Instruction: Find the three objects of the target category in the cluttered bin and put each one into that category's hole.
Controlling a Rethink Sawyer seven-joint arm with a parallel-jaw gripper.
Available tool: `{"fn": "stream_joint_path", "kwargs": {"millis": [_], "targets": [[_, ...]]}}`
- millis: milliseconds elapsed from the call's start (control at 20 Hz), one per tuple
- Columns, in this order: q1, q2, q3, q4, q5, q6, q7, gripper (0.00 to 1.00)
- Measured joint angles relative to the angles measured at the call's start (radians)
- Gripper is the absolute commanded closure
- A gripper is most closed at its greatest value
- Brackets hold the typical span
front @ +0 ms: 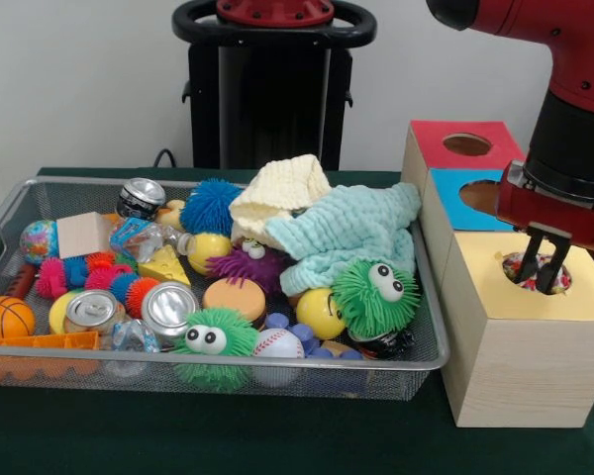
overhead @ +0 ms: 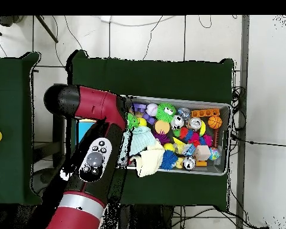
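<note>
tool [front: 542, 265]: hanging over the hole of the yellow-topped box [front: 520, 341], its two dark fingers slightly parted, gripping the multicoloured patterned object, tips dipping at the hole's rim
hole contents: showing a multicoloured patterned object [front: 535, 269] inside the yellow box's opening, partly hidden behind the fingers
arm [overhead: 89, 158]: red and black, crossing over the boxes in the overhead view and hiding most of them
boxes: standing in a row right of the bin in the front view; yellow-topped nearest, blue-topped box [front: 472, 198] behind it, red-topped box [front: 460, 146] farthest, each with a round hole
wire bin [front: 428, 361]: sitting on the green table [front: 277, 435], just beside the boxes, crammed full
bin contents, front view: green fuzzy ball with eyes [front: 376, 294] lying near the right end; second green fuzzy ball [front: 213, 341] at the front edge; baseball [front: 278, 343] beside it; two drink cans [front: 129, 309] lying side by side; basketball [front: 4, 317] at the left end; blue spiky ball [front: 209, 206] and purple spiky ball [front: 247, 265] mid-bin
cloths: mint cloth [front: 351, 233] and cream cloth [front: 277, 193] lying heaped over the toys
</note>
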Motion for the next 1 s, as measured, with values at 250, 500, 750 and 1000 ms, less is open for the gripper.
{"fn": "stream_joint_path", "kwargs": {"millis": [250, 500, 750, 1000], "targets": [[0.0, 0.0, 0.0, 0.0, -0.002, 0.0, 0.0, 1.0], [0.0, -0.003, 0.0, 0.0, -0.004, 0.003, 0.0, 0.0], [0.002, -0.011, 0.0, 0.004, -0.005, 0.021, 0.0, 0.0], [0.0, -0.026, -0.002, 0.003, -0.008, 0.02, 0.0, 0.0]]}}
